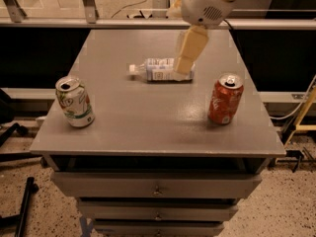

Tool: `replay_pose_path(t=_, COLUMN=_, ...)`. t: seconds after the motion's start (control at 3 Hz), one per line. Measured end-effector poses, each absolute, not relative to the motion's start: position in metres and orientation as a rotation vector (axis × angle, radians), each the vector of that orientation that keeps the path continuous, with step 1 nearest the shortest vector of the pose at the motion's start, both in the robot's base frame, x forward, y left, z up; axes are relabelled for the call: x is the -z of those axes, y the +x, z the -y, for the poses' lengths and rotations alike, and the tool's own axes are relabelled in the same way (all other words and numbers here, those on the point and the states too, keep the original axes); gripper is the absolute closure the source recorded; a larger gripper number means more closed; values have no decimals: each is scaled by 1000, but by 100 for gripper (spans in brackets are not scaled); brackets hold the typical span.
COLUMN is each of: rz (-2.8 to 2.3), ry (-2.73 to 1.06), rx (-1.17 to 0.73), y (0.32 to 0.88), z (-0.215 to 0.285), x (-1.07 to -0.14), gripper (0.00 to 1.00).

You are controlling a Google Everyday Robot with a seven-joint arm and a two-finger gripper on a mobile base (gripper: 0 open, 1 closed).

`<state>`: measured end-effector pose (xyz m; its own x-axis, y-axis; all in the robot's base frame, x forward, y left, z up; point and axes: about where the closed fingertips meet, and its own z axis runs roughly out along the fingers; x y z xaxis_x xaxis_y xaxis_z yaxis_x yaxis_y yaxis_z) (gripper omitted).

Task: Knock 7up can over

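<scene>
The 7up can (74, 102), white and green with a silver top, stands upright near the front left corner of the grey table (148, 127). My gripper (185, 67) hangs from the arm at the top middle, its cream fingers pointing down over the right end of the lying plastic bottle (158, 69). It is well to the right of and behind the 7up can, and holds nothing that I can see.
A red-orange cola can (225, 99) stands upright at the right side of the table. The clear bottle lies on its side in the middle back. Drawers sit under the tabletop. A railing runs behind the table, and cables lie on the floor at right.
</scene>
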<state>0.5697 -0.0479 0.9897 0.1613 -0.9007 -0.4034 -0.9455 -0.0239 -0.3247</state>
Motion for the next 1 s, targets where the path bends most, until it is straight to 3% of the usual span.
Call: replay_pose_path(t=1.0, rz=-1782, ry=-1918, rx=-251, y=559, z=-69, x=-962, gripper=0)
